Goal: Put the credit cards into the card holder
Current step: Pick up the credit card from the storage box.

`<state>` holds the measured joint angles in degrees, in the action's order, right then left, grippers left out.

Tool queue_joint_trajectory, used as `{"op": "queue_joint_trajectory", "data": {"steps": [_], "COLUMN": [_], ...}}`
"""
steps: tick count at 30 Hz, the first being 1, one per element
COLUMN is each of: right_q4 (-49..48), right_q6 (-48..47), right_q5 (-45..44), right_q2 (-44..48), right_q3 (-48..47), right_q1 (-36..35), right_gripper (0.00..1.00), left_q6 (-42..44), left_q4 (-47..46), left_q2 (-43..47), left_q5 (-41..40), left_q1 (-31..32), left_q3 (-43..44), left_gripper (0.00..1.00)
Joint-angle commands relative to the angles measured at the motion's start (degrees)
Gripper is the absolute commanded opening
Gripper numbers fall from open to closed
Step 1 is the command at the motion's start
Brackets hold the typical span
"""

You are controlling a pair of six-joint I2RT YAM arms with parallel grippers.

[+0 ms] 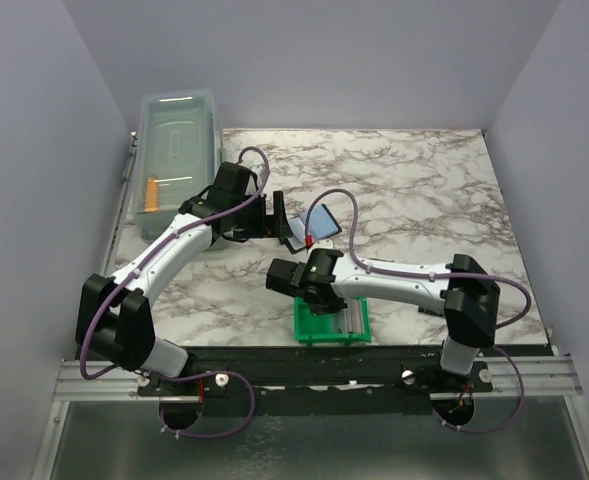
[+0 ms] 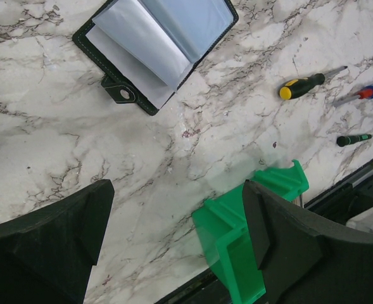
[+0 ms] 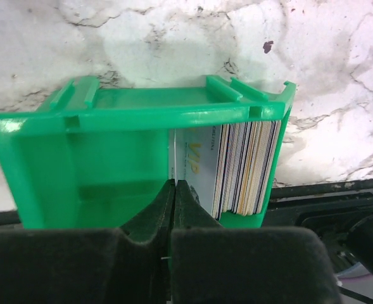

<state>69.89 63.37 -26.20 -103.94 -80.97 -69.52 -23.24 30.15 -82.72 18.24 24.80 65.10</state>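
Credit cards, thin plastic rectangles, stand edge-up, so we pinch one with the right gripper. Left gripper gapes idle.

Table: marble-pattern top, smooth, low sheen. Green bin at 6 o'clock on it: moulded plastic, glossy. Credit cards inside: thin plastic, front face glossy print. Card holder: black leather-look cover, matt, stitched edge; sleeves glossy clear film; snap looks metal. Right gripper, left gripper: pads matt black, slightly grainy. Screwdrivers: plastic handles, bare metal shafts. Lidded box at 11 o'clock: translucent plastic.
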Motion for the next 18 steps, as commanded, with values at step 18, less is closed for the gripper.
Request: {"op": "queue_joint_trajectory", "data": {"steps": [18], "right_q4": [-26.8], "right_q6": [-26.8], "right_q5": [22.6], "right_q2": [34.4], "right_q3": [13.5], "right_q1": [17.4], "right_gripper": [0.0], "left_q6": [-9.6], "left_q4": [-12.0], "left_q2": [2.5], "left_q5": [22.1], "left_q1": [-5.0], "left_q3": [-0.7], "left_gripper": [0.96]}}
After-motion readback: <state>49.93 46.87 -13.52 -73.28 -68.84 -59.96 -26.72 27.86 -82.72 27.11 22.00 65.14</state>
